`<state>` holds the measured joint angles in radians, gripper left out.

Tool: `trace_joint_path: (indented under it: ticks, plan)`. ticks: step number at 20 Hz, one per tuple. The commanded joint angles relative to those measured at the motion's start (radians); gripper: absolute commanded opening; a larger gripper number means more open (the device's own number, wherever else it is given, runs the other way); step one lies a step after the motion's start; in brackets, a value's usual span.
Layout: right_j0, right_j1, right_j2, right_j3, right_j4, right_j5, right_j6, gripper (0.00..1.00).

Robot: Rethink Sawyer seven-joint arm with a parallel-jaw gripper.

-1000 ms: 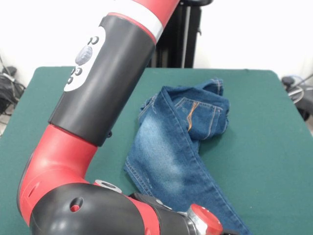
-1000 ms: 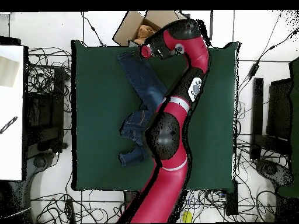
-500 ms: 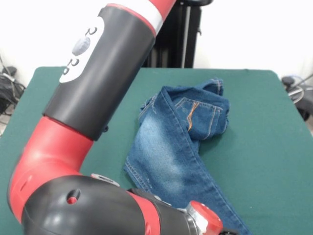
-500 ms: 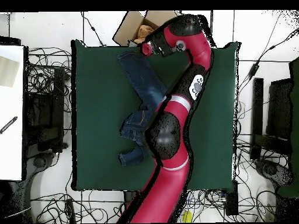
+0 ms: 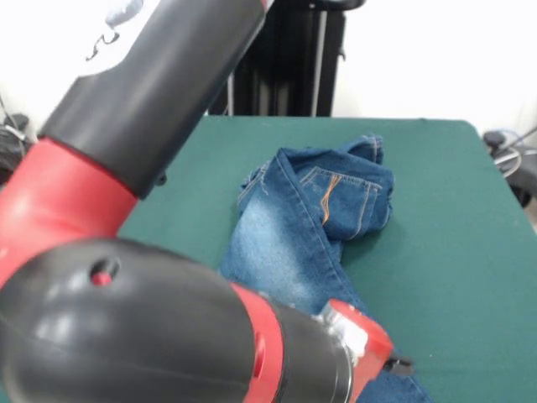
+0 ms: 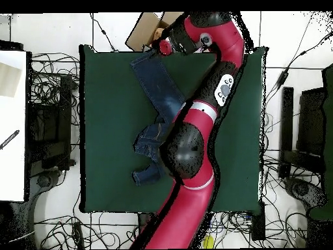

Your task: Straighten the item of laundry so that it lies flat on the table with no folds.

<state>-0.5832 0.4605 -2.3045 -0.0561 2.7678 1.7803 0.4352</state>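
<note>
Here the gripper (image 6: 166,47) – grip state unreadable – sits over the jeans' (image 5: 289,252) leg end.

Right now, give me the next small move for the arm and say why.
Probably raise the wrist and bring it in over the jeans on the table, to straighten them out. One leg lies stretched there under the arm's end; the waist end is bunched and folded. The gripper itself is only partly visible.

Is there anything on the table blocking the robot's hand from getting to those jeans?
Nothing visible does. The gripper hangs by the far leg end of the jeans, and only bare green table surrounds them. The arm hides part of the denim.
</note>
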Motion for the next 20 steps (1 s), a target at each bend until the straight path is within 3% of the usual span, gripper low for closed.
trace_joint_path:
  ticks: [1,10,20]
  plan:
    - [0.045,-0.086,0.038,0.0,-0.178,0.088,0.357,1.0]
    - [0.132,-0.105,0.303,0.134,-0.476,0.143,0.371,1.0]
    - [0.336,-0.175,0.652,0.474,-0.911,0.216,0.25,1.0]
